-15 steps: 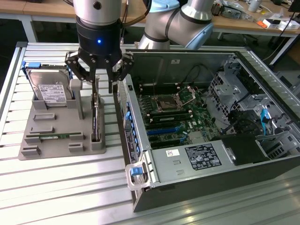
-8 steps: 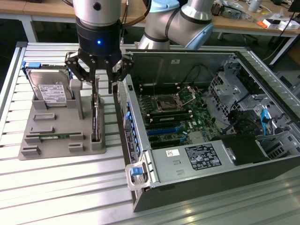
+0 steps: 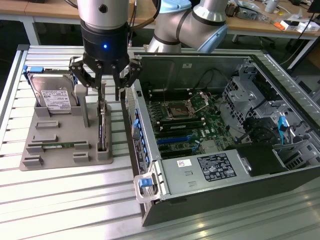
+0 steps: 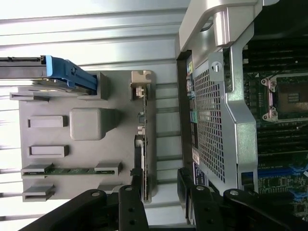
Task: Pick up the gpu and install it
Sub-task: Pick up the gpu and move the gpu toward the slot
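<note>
Upright in the gray holder, the gpu, partly open gripper just above.

The silver robot arm, with its pale blue joint caps, comes in from the back of the exterior view and bends over. Its wrist, a silver cylinder with a black collar and a lit blue lamp, points straight down. Beneath it the black linkage end effector hangs vertical, its two fingers partly open.
</note>
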